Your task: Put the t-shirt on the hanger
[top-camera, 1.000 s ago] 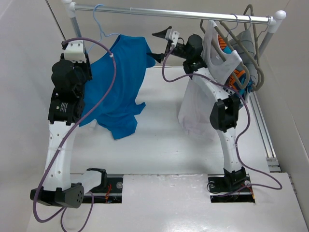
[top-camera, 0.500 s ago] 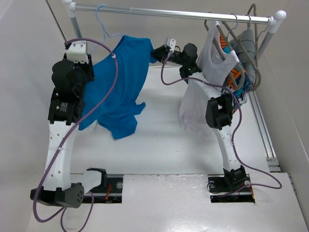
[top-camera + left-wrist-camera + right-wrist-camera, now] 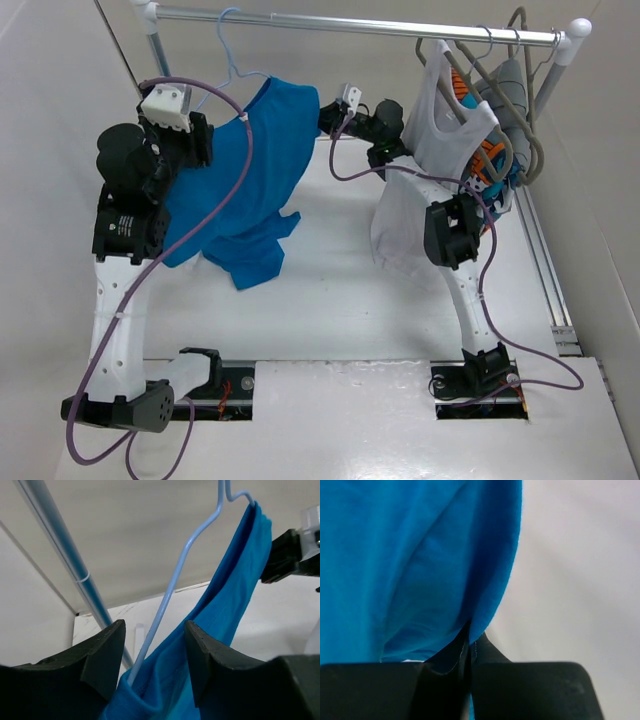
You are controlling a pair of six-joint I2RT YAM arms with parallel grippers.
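The bright blue t-shirt hangs draped over the pale-blue wire hanger, whose hook sits on the rail. My left gripper is at the shirt's left shoulder. In the left wrist view its jaws stand apart around the hanger wire and the bunched fabric, gripping neither. My right gripper is at the shirt's right shoulder. In the right wrist view it is shut on the t-shirt's edge.
A metal rail spans the back on white posts. At its right end hang a white tank top, a patterned garment and grey hangers. The shirt's hem trails onto the white table.
My right gripper went from open to shut on the shirt's right edge. The left gripper opened and shifted up and right. The hanger hook slid right along the rail.
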